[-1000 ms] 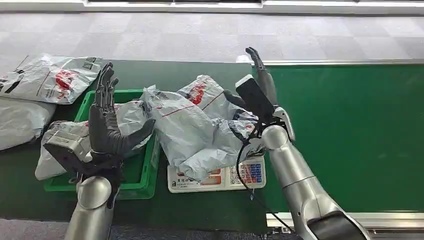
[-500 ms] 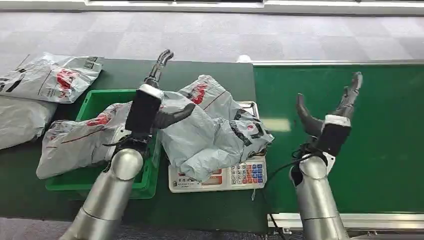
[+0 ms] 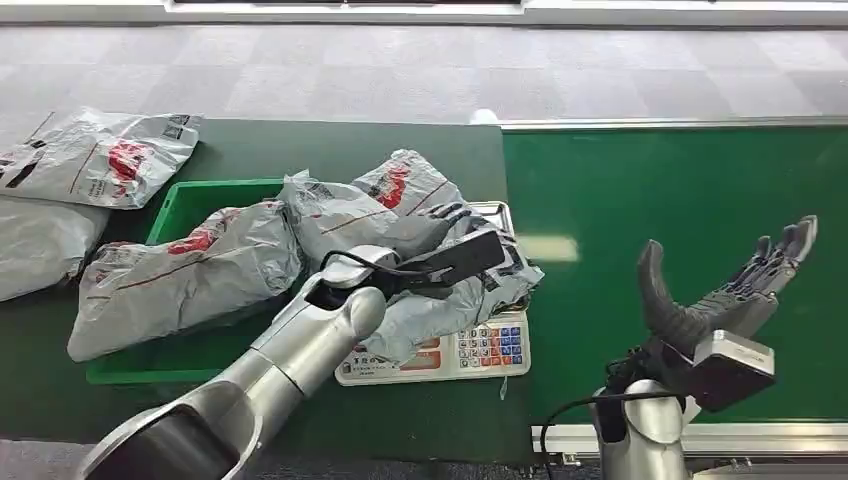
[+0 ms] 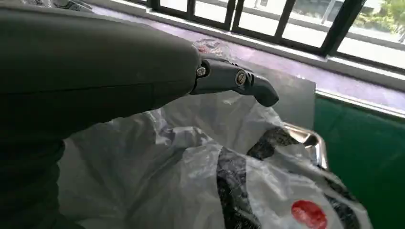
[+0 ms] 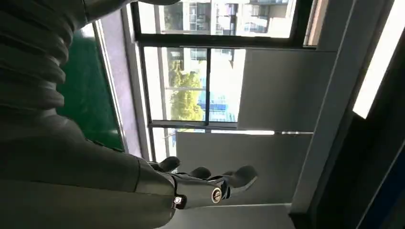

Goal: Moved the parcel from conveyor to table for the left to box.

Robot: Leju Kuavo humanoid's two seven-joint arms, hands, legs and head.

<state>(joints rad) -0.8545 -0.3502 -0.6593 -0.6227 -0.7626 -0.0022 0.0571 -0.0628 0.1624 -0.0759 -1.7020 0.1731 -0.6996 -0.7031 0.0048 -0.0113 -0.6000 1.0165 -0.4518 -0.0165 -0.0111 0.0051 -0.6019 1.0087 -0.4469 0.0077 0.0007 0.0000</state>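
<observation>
The parcel (image 3: 420, 260) lies on the scale (image 3: 470, 352) on the bench (image 3: 400, 140), right under the left hand (image 3: 455, 258), whose fingers (image 4: 234, 81) are spread and hold nothing, while the right hand (image 3: 725, 300) hangs wide open over the belt (image 3: 680, 190), well apart.

You see the crumpled grey parcel (image 3: 420, 270) lying slumped over the scale (image 3: 470, 352) near the desk's right edge.

A parcel (image 3: 400, 260) lies on the scale (image 3: 470, 352), right of the crate (image 3: 190, 205).
</observation>
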